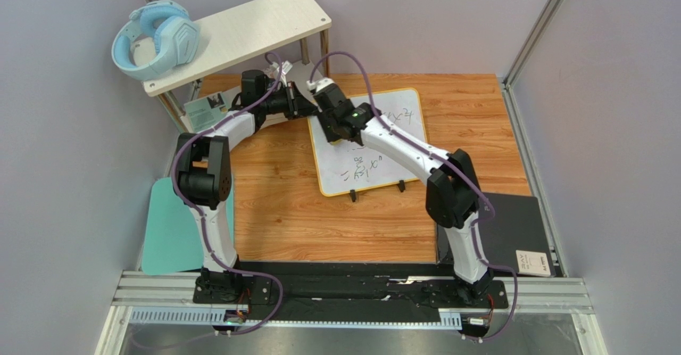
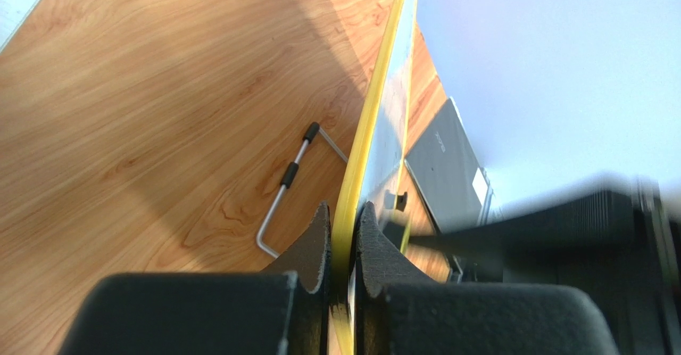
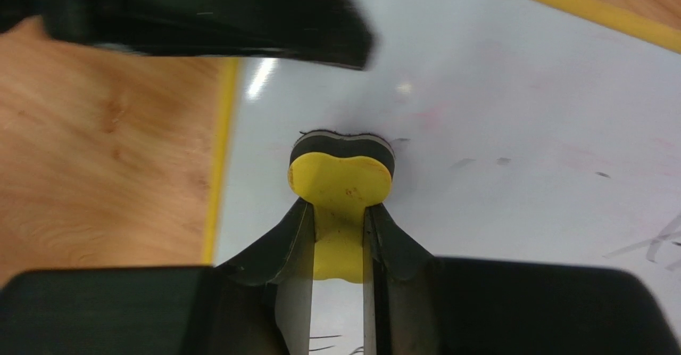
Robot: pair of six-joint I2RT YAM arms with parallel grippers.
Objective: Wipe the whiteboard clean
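The whiteboard point(image 1: 385, 159), white with a yellow frame and two black feet, stands tilted on the wooden table with dark handwriting on its near and right parts. My left gripper point(image 1: 306, 104) is shut on the board's far left yellow edge point(image 2: 352, 211), seen edge-on in the left wrist view. My right gripper point(image 1: 332, 131) is shut on a yellow eraser point(image 3: 341, 183) whose dark pad presses on the white surface point(image 3: 519, 131) near the board's left edge. Faint smudges and some writing point(image 3: 651, 247) show to the right of the eraser.
A pale wooden shelf point(image 1: 240, 36) with blue headphones point(image 1: 156, 40) stands at the back left. A teal mat point(image 1: 172, 227) lies at the left, a black pad point(image 1: 515, 231) at the right. The board's bent metal stand is behind the board.
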